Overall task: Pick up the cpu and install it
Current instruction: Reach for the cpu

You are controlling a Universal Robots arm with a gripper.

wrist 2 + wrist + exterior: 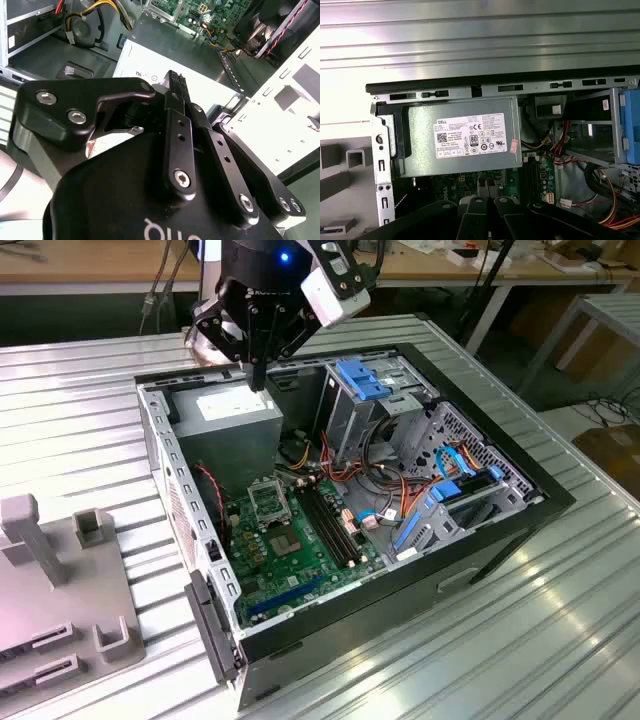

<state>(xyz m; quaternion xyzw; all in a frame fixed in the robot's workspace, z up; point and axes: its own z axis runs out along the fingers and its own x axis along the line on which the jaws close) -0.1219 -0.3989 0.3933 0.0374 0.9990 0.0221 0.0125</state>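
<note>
From where I stand, the arm (pixel 245 248) comes down from the top of the exterior view, and its black wrist (pixel 268 285) is turned to face straight down. The tool (pixel 258 383) hangs upright with its tips lowest. Its two slim dark fingers (pixel 258 350) are drawn together into one narrow blade, and I can make out no gap between them. In the second wrist view, the black link bars (pixel 180 150) are folded inward toward the tips. A white housing (pixel 335 290) sits on the wrist toward the exterior view's right. A small blue light (pixel 286 256) glows above it.
</note>
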